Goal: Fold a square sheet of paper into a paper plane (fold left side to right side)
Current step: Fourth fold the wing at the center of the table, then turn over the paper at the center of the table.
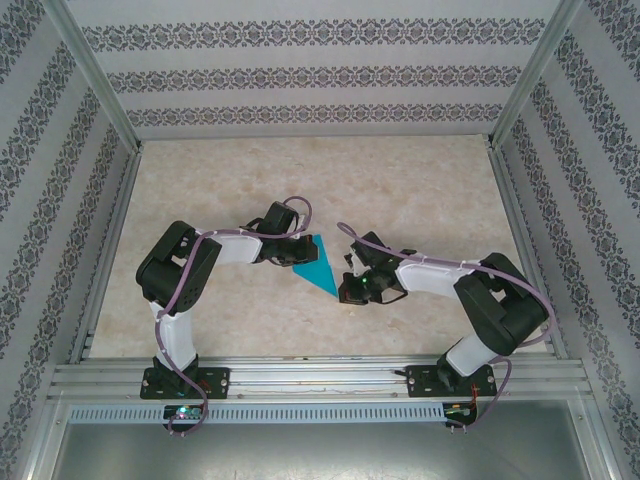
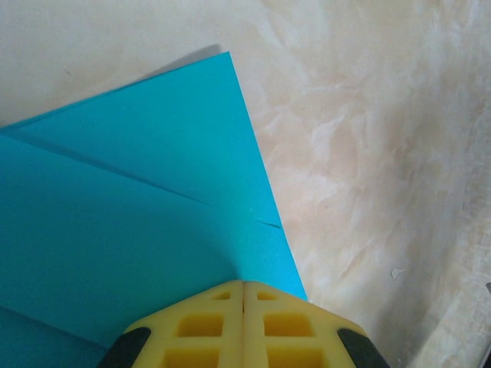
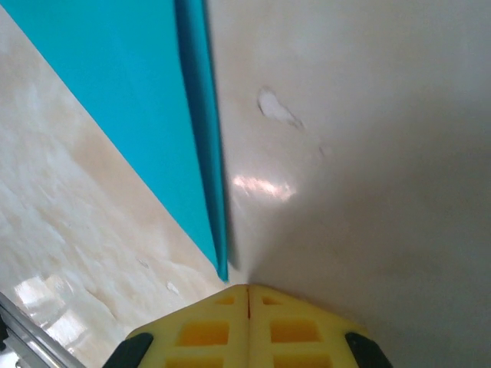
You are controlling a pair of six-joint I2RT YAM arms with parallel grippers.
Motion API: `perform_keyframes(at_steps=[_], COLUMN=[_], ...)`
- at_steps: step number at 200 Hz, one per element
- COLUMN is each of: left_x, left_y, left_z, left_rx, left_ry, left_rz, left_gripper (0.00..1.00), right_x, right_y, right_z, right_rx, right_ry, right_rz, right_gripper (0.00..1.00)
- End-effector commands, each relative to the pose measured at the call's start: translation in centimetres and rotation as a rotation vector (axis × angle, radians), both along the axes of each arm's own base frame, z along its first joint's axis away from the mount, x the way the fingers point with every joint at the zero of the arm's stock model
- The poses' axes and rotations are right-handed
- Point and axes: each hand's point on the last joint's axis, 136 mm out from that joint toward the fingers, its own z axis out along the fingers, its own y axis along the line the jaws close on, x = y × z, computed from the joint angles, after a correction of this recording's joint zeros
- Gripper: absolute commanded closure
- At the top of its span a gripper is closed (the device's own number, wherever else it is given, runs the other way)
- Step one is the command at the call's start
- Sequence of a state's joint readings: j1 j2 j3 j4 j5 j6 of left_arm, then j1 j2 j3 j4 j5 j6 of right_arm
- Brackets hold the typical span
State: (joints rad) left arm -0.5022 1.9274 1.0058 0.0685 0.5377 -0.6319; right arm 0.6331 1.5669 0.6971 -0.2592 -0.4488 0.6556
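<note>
Paper (image 1: 318,262), folded into a narrow pointed wedge, is lying flat mid-table (image 1: 420,190) between the two grippers. Left gripper (image 1: 292,252) is sitting at the wedge's wide end, its yellow fingers (image 2: 207,326) pressing together with nothing between them. They are overlapping the paper's corner, contact unclear. Right gripper (image 1: 352,288) is sitting just beside the sharp tip, also closed and empty. Layered folds are showing on the paper.
</note>
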Motion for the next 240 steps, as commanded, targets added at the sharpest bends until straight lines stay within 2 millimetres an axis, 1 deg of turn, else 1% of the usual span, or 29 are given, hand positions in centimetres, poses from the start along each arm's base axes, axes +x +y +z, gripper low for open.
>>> perform_keyframes(at_steps=[1,8,21,29,40,64,78,85,97,108,118,138,148,158,179,191,209,228,240], left_x=[-1.4,-1.3,-1.1,-1.1,-0.9,-0.3,0.1,0.2,0.5,0.6,0.6,0.1,-0.4,-0.9,-2.1,-2.6,-3.3,-3.6,-3.7], left_y=[3.3,3.0,2.2,1.6,0.9,-0.6,-0.7,-0.5,0.2,1.4,2.7,5.9,7.4,8.6,10.8,11.6,12.2,12.6,12.6], left_z=[-4.6,-4.2,-3.1,-2.4,-1.1,2.8,5.3,6.5,8.1,9.4,10.2,11.3,11.6,12.1,12.2,12.2,12.1,11.9,11.7], left_rx=[0.152,0.130,0.092,0.068,0.033,-0.071,-0.098,-0.101,-0.090,-0.069,-0.041,0.023,0.048,0.058,0.075,0.072,0.067,0.051,0.028], left_ry=[0.090,0.082,0.061,0.052,0.031,-0.039,-0.092,-0.121,-0.166,-0.205,-0.238,-0.298,-0.317,-0.343,-0.362,-0.363,-0.358,-0.346,-0.334], left_rz=[0.054,0.048,0.034,0.019,0.004,-0.017,-0.015,-0.012,0.006,0.037,0.072,0.158,0.200,0.233,0.295,0.318,0.333,0.343,0.348], left_gripper=[1.00,1.00,1.00,0.98,0.96,0.89,0.82,0.80,0.76,0.73,0.69,0.61,0.56,0.52,0.45,0.43,0.38,0.36,0.36], right_x=[-2.2,-1.6,-0.4,0.2,1.4,3.5,4.8,5.4,6.2,6.8,7.3,8.3,8.8,9.3,10.2,10.6,11.2,11.5,11.6], right_y=[-1.4,-1.2,-1.0,-1.1,-1.2,-1.1,-0.7,-0.5,0.1,0.6,1.2,2.2,2.7,3.2,3.9,4.3,4.9,5.3,5.4], right_z=[0.4,1.3,3.0,3.7,4.5,5.5,5.9,6.0,6.2,6.2,6.3,6.3,6.1,5.9,5.2,4.8,4.6,4.3,4.1], right_rx=[-0.040,-0.014,0.035,0.053,0.079,0.115,0.147,0.159,0.187,0.201,0.222,0.247,0.258,0.273,0.280,0.293,0.311,0.327,0.334], right_ry=[0.055,0.027,-0.029,-0.055,-0.101,-0.189,-0.240,-0.259,-0.296,-0.322,-0.342,-0.366,-0.372,-0.379,-0.371,-0.359,-0.351,-0.342,-0.330], right_rz=[0.013,0.009,-0.005,-0.014,-0.018,0.006,0.027,0.036,0.066,0.088,0.121,0.166,0.185,0.206,0.227,0.238,0.248,0.250,0.244], right_gripper=[0.99,0.96,0.88,0.84,0.76,0.65,0.61,0.59,0.56,0.54,0.51,0.48,0.47,0.45,0.44,0.44,0.45,0.49,0.54])
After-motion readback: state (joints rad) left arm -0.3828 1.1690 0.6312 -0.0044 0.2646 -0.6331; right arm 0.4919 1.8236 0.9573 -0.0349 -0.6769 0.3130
